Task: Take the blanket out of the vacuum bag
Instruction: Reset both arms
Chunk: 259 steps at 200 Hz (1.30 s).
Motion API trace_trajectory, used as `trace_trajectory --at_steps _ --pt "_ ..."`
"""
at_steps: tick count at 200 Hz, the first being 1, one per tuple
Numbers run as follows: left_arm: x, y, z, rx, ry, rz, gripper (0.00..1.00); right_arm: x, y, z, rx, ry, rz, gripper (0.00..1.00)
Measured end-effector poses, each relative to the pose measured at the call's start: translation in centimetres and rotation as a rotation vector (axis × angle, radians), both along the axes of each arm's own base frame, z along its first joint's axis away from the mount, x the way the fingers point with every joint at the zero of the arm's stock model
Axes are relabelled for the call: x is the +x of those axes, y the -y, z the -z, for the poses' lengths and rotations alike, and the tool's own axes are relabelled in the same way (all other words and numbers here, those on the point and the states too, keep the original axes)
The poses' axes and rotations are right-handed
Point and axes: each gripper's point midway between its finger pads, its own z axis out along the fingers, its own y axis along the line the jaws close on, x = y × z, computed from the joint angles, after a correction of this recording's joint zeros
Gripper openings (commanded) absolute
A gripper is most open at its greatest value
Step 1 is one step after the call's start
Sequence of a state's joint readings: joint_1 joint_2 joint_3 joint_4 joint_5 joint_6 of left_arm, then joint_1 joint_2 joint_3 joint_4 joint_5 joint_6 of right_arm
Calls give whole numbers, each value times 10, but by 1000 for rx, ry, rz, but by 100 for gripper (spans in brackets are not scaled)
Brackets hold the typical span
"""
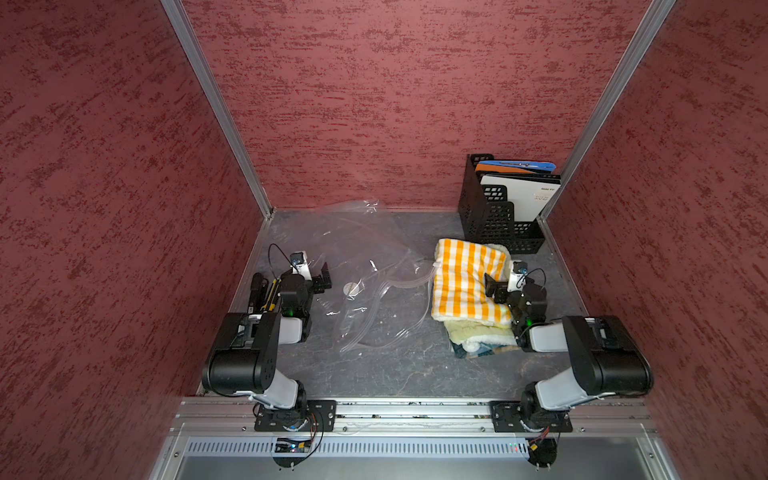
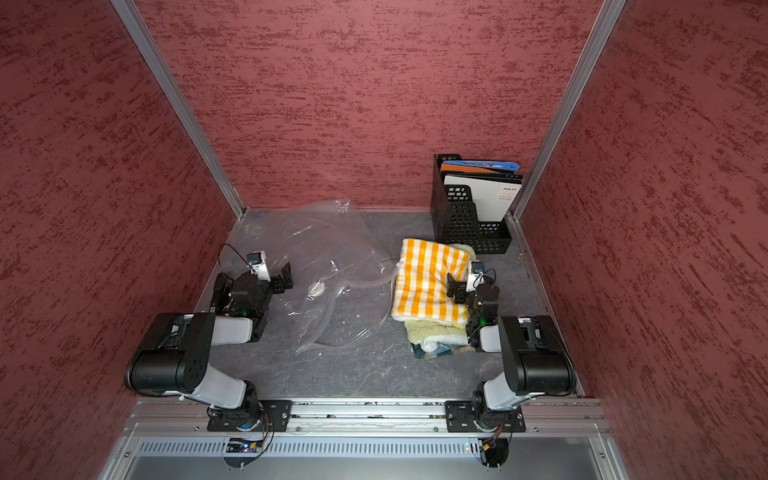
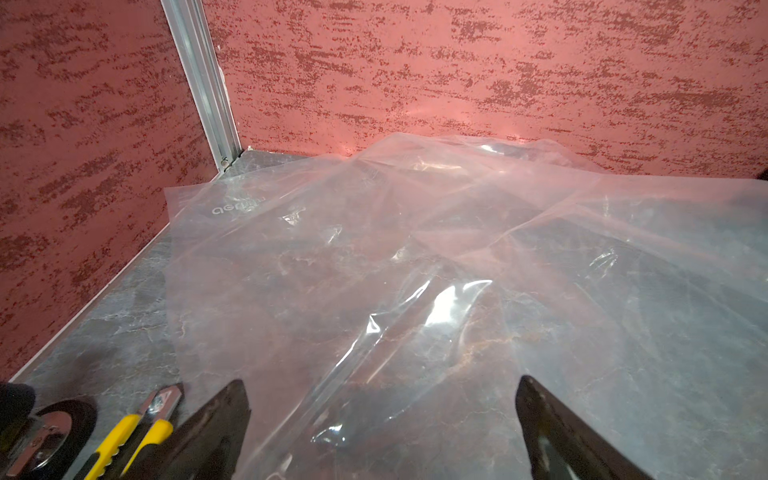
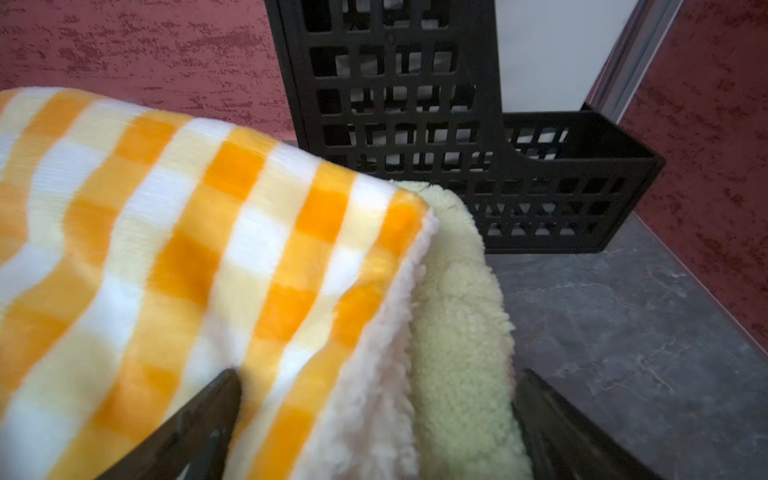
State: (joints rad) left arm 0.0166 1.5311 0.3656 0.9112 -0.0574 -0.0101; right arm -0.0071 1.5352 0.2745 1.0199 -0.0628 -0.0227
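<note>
Blanket [image 1: 465,282] lies out, just in front of the file rack [image 1: 498,224], right gripper [image 4: 380,374] spread wide at its edge. Vacuum bag [image 1: 357,257] sprawls farther from the rack, left gripper [image 3: 378,386] spread above it.

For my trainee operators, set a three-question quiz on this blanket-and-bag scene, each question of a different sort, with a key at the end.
1. True or false: the orange-checked blanket lies inside the vacuum bag.
2. What stands in the far corner behind the blanket? A) a black file holder B) a blue bucket C) a kettle
3. Fill the gap: the left gripper and the right gripper both have jaws standing ____.
Key: 1 false, it lies outside the bag; 2 A; 3 open.
</note>
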Motion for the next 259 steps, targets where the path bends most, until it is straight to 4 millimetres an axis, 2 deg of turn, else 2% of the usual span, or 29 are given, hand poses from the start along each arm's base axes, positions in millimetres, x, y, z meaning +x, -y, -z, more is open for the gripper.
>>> trace_trajectory --at_steps 46,106,259 --pt "0 0 0 0 -1 0 99 27 1 -24 3 29 12 99" --pt "0 0 1 0 -2 0 99 25 1 -16 2 -8 16 99" --pt "0 2 2 -1 -9 7 99 25 0 -15 1 -8 15 99"
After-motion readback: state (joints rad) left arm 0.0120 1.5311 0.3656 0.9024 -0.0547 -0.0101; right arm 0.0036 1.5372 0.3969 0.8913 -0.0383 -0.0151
